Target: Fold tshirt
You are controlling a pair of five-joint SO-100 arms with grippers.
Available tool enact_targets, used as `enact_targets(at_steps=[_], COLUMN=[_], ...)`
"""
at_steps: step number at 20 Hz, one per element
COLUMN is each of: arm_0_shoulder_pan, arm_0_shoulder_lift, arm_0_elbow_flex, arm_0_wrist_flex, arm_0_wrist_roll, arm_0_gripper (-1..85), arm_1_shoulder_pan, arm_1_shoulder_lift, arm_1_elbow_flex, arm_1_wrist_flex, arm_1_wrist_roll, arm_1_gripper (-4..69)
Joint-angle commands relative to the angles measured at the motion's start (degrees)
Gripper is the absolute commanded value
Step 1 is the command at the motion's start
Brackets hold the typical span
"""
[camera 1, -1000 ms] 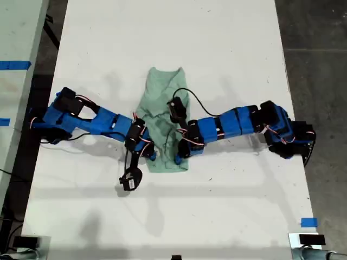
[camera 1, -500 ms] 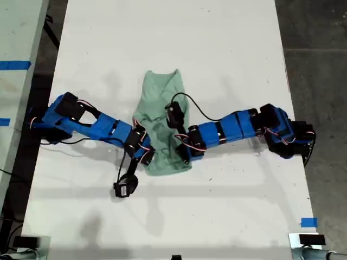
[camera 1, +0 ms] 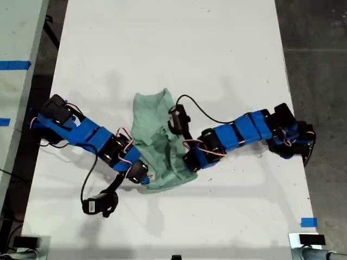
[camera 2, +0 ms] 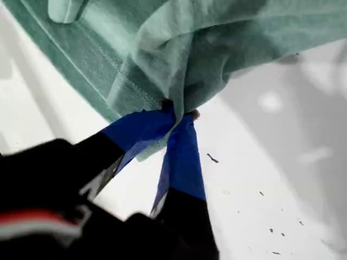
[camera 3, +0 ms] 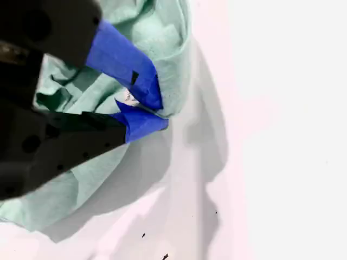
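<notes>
The pale mint-green tshirt (camera 1: 157,141) lies bunched and wrinkled in the middle of the white table (camera 1: 162,43). My first gripper (camera 1: 145,179) reaches in from the exterior view's left and is shut on the shirt's near edge. In the first wrist view its blue fingertips (camera 2: 176,111) pinch a gathered fold of the tshirt (camera 2: 217,38), lifted a little off the table. My second gripper (camera 1: 191,165) comes from the exterior view's right. It is shut on the same edge of the tshirt (camera 3: 65,189), with its tips (camera 3: 161,115) at the cloth's border.
A black cable (camera 1: 198,108) loops from the second arm over the table. A blue tape mark (camera 1: 309,222) sits near the table's corner at the exterior view's lower right. Another surface with blue tape (camera 1: 13,65) stands at that view's left, dark floor (camera 1: 314,65) at its right.
Both grippers have moved toward the exterior view's bottom, dragging the shirt with them. The shirt's far edge slid down too, and the cloth is more bunched and skewed.
</notes>
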Motion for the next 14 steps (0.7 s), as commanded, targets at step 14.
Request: enact_targets(at_steps=[14], arm_0_shoulder_pan=[-23.03], arm_0_shoulder_lift=[34.54], arm_0_elbow_flex=[28.39], arm_0_wrist_flex=[-2.55], arm_0_wrist_roll=[4.39], arm_0_gripper=[0.1], arm_1_shoulder_pan=[24.79], arm_1_shoulder_lift=[4.75], arm_1_elbow_flex=[-6.86], arm_1_wrist_flex=[-11.34], arm_1_wrist_roll=[-16.61], arm_1_gripper=[-1.2])
